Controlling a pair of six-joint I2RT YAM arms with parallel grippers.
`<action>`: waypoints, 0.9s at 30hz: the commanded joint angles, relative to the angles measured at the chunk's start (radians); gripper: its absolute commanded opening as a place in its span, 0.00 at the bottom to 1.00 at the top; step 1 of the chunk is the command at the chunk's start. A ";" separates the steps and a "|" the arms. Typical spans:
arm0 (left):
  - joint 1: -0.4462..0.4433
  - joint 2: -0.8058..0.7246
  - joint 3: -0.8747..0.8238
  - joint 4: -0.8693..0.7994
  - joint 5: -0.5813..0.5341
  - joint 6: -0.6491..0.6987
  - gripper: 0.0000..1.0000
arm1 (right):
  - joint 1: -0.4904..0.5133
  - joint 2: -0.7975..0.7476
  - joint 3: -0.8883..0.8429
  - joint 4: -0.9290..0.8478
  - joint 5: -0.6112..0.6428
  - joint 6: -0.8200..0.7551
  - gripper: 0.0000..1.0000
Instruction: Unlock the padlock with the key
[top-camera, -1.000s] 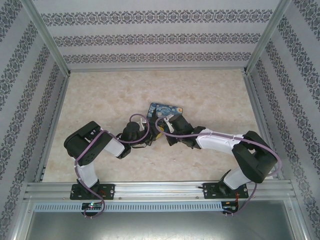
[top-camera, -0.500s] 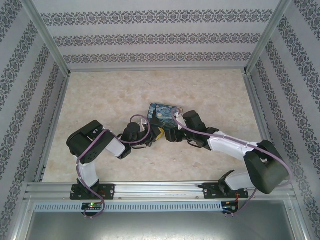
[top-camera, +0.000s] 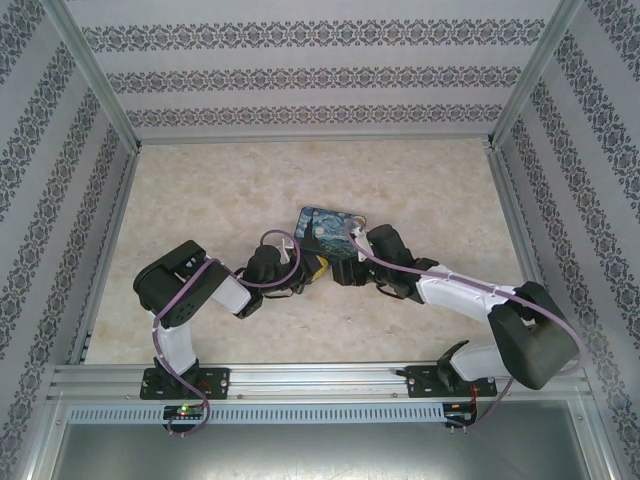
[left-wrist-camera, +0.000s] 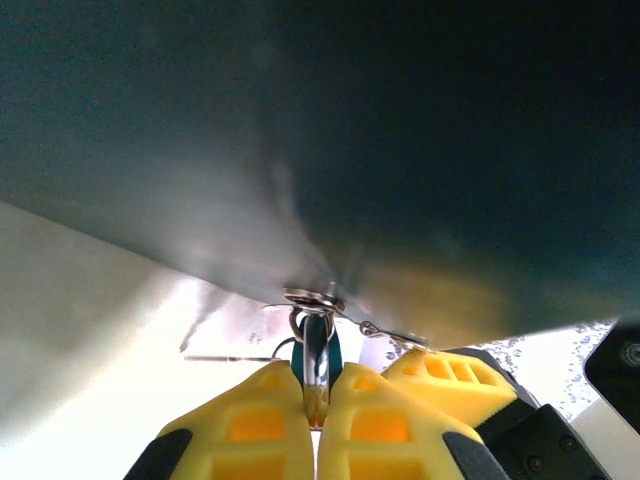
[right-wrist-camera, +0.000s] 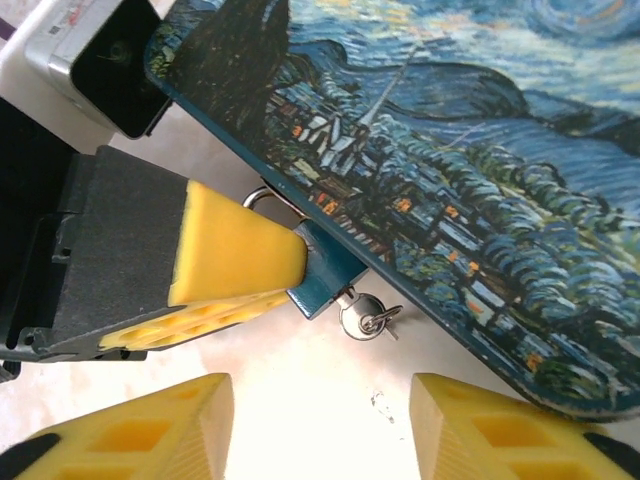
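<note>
On the pale marbled counter (top-camera: 200, 190), the overhead view loses the small things. The two black arms meet at the near edge of the rectangular blue-and-yellow Starry Night box (top-camera: 332, 226), and only a fleck of yellow shows between them, with lock and key too small or too covered to pick out. Against a second ago, the right arm's elbow has swung out to the right and nearer the rail. The right claw (right-wrist-camera: 320, 400) has drawn back from the box and let go, and its two yellow fingers now stand apart with bare counter between them. The left arm has hardly shifted. The right wrist view gives what the overhead cannot. The left claw (right-wrist-camera: 300, 262) is clenched on the tiny blue-bodied padlock (right-wrist-camera: 325, 278), just beside the box's near edge and partly tucked beneath it. Only a curl of the thin silvery shackle (right-wrist-camera: 262, 196) shows above the finger. The small silvery metal key (right-wrist-camera: 357, 318) sticks out of the padlock's end opposite the shackle with a little ring on its head, its blade hidden. In the left wrist view the box's underside is a dark blur overhead. The padlock is a sliver of blue pinched between the yellow pads (left-wrist-camera: 260, 425), and the key's head is seen end-on above it.
</note>
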 joint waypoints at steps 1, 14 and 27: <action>-0.005 0.007 -0.009 -0.016 0.026 0.044 0.14 | 0.006 0.038 0.019 0.063 -0.011 0.054 0.56; -0.005 -0.123 -0.086 -0.099 -0.003 0.097 0.53 | -0.039 0.146 0.026 0.242 -0.046 0.195 0.60; 0.018 -0.502 -0.025 -0.648 -0.127 0.335 0.87 | -0.112 0.203 0.146 0.262 -0.107 0.206 0.60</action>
